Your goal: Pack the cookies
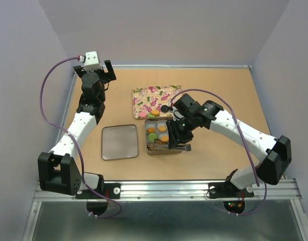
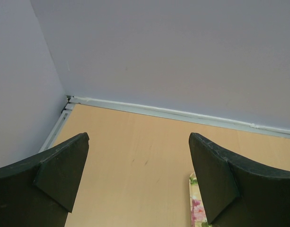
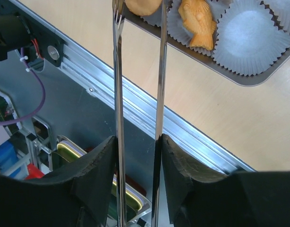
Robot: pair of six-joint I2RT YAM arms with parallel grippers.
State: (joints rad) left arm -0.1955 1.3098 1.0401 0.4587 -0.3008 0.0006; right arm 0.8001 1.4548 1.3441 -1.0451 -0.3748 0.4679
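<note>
Two arms, one at work: right hand [image 3: 137, 142] clamped on thin metal tongs [image 3: 118, 85], tips low over the tin [image 3: 246, 80], beside an orange disc; grip on it not discernible. Several cookies [image 1: 164, 137], orange and green, lying in white paper cups inside the tin; one paper cup [image 3: 251, 40] bare beside a fish-shaped biscuit [image 3: 197, 23]. Left hand [image 2: 139, 142] wide open, empty, raised near the far left corner. Step judged: placing. Next: soft release, then another pick for the bare cup. Tan wooden desk [image 1: 219, 95], lilac walls [image 2: 182, 47].

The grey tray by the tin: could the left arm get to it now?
Probably yes: the grey tray lies bare with nothing over it, close to that arm, and the left gripper is open and empty.
</note>
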